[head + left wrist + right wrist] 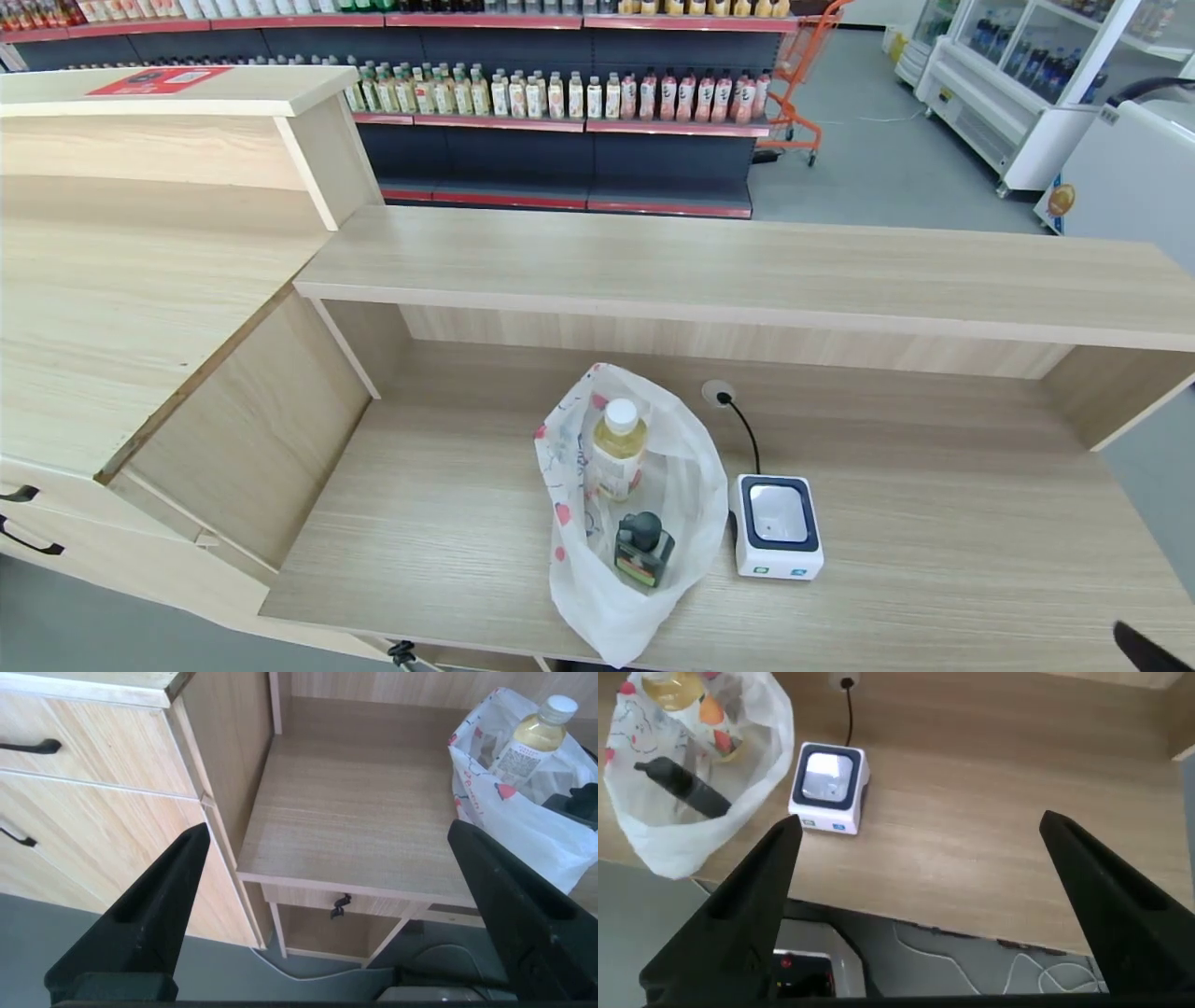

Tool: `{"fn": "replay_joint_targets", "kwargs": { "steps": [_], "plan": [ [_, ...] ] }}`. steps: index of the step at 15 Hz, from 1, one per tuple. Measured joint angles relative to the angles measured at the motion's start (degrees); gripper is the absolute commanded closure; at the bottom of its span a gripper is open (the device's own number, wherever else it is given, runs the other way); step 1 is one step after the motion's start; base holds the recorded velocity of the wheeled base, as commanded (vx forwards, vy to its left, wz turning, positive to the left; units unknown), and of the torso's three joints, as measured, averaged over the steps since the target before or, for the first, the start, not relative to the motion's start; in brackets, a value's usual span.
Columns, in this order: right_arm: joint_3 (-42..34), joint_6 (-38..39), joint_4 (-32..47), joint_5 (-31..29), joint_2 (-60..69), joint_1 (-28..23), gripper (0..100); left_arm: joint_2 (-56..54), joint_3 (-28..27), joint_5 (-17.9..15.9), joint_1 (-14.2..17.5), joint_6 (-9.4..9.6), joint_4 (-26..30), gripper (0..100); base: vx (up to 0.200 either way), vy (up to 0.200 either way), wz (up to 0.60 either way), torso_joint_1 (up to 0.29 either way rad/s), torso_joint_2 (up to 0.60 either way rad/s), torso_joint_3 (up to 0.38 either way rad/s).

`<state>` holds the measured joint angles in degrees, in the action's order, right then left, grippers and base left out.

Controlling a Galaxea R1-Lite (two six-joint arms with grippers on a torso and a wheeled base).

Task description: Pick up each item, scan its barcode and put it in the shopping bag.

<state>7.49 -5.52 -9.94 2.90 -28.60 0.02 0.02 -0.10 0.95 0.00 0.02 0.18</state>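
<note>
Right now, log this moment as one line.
bag on counter, pale bottle and dark bottle inside | scanner beside bag | left gripper open, empty | right gripper open, empty

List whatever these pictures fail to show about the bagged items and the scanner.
Head view: the plastic of the shopping bag veils the lower part of the yellow drink bottle.
Left wrist view: the dark bottle is cut off by the picture's edge.
Every view: barcodes on both items are too small to find.
Right wrist view: the scanner window shows only a pale glare.
</note>
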Motion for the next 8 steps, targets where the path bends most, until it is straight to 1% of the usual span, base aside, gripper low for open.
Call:
{"fn": "replay_joint_targets", "kwargs": {
  "steps": [2, 4, 8],
  "plan": [
    [-3.8, 0.55, 6.63, -0.48, 12.62, -0.79, 0, 0.0, 0.0, 0.0, 0.0, -0.02, 0.0, 0, 0.0, 0.0, 0.0, 0.0, 0.0, 0.0],
    [-6.36, 0.51, 10.53, -0.79, 21.66, -0.6, 0, 0.0, 0.0, 0.0, 0.0, 0.0, 0.0, 0, 0.0, 0.0, 0.0, 0.0, 0.0, 0.0],
    [-7.22, 0.74, 10.4, -0.83, 27.48, -0.4, 0, 0.0, 0.0, 0.0, 0.0, 0.0, 0.0, 0, 0.0, 0.0, 0.0, 0.0, 0.0, 0.0]
  ]
}}
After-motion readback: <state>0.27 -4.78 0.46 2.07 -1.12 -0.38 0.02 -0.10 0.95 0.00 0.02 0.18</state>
